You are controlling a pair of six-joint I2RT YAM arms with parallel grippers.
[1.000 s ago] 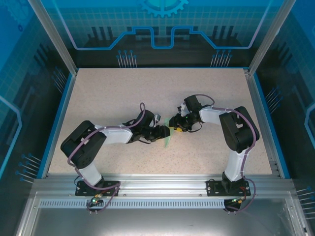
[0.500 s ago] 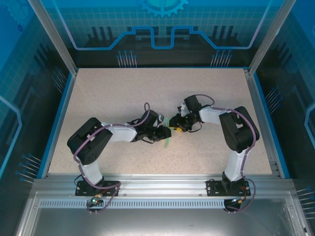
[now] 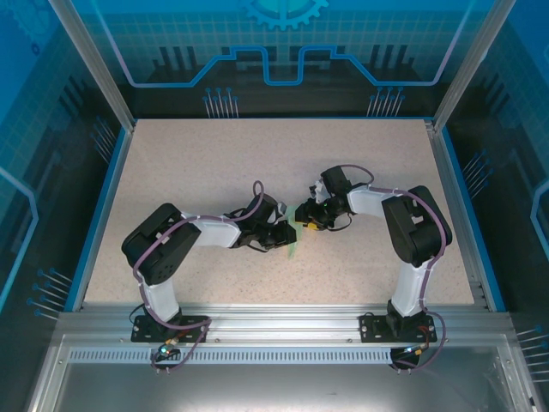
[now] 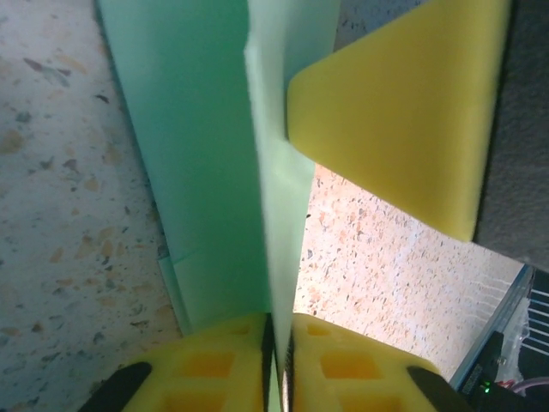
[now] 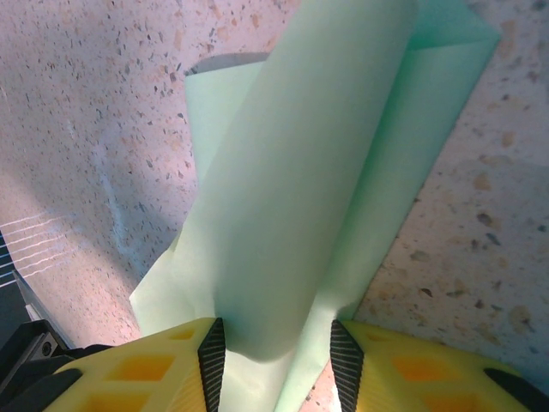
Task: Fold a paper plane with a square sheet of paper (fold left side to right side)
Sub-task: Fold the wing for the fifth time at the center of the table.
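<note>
The sheet of paper (image 3: 292, 249) sits near the middle of the speckled tabletop (image 3: 214, 163), about midway between its left and right edges and a little closer to the near edge than the far one. It is pale mint green and folded into a narrow, layered shape, and the top external view shows just a sliver of it between the two arms.

The left pincer (image 3: 286, 233) reaches in from the left. In the left wrist view its yellow fingers (image 4: 214, 369) are pressed almost together, with a thin upright edge of the paper (image 4: 214, 154) pinched in the slit between them. A yellow finger (image 4: 403, 112) of the other arm touches the paper's far side.

The right pincer (image 3: 307, 216) comes in from the right, tip close to the left one. In the right wrist view its jaws stand partly apart, and a bulging fold of the paper (image 5: 300, 172) fills the gap and touches both dark pads (image 5: 212, 360). The sheet fans out from there over the tabletop.
</note>
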